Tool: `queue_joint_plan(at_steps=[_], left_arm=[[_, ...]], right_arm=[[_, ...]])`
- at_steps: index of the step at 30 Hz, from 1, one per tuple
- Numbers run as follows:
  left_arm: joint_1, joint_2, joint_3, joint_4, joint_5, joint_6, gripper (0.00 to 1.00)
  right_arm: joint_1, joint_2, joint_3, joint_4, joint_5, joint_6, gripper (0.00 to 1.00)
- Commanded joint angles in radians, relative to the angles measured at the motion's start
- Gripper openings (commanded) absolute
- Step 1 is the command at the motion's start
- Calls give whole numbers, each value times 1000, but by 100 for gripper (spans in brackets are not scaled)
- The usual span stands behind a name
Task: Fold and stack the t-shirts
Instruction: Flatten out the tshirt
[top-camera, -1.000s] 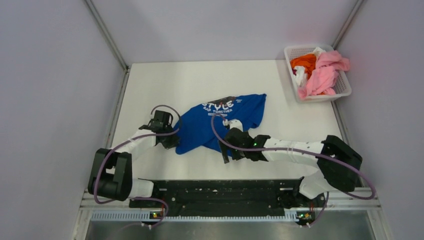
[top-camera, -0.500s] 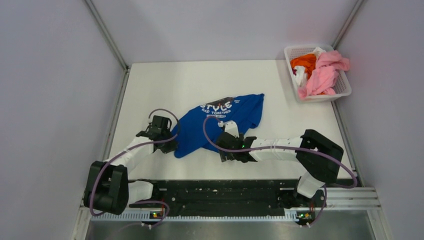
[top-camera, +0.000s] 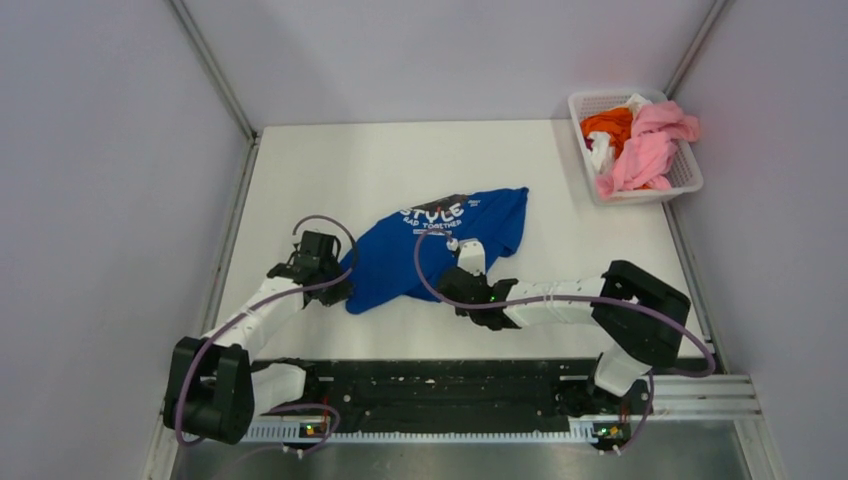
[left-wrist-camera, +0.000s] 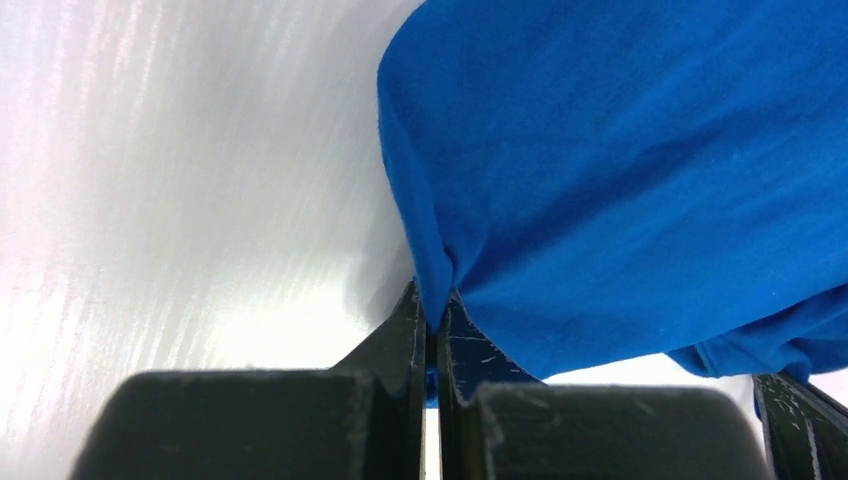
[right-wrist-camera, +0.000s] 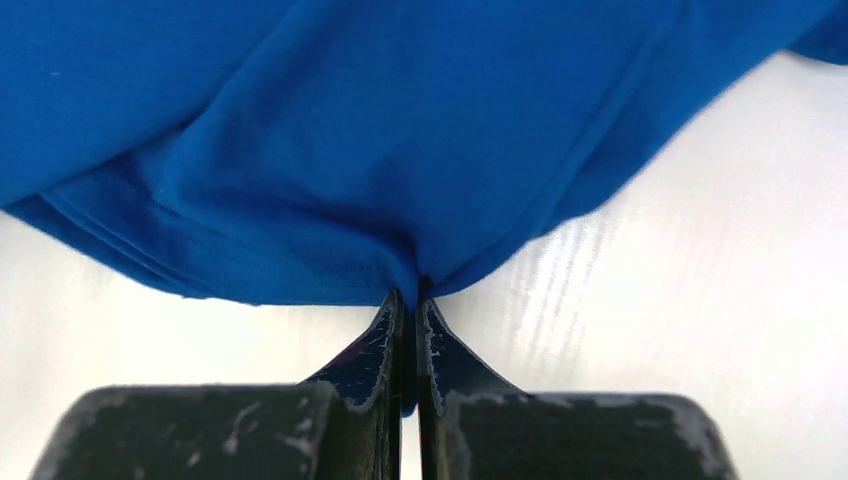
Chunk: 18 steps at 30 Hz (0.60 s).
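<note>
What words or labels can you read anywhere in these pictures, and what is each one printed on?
"STYLE": large white letters on the blue t-shirt, seen in the top view.
A smaller white line just under it: too small to read surely; it seems to end in "TOGETHER".
A tiny white mark to the right of "STYLE": unreadable.
Both wrist views: only plain blue cloth, no lettering.
</note>
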Motion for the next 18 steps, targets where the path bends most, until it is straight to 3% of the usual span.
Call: queue_joint_plan(at_steps=[1, 10, 18], left_arm=[[-5, -28, 63, -48, -66, 9, 0], [-2, -11, 218, -65, -103, 16, 0], [-1, 0, 467, -57, -154, 38, 0]], right_arm=[[-35, -96, -65, -2, 67, 3, 0], [-242, -341, -108, 14, 148, -105, 0], [-376, -501, 12, 126, 259, -321, 0]])
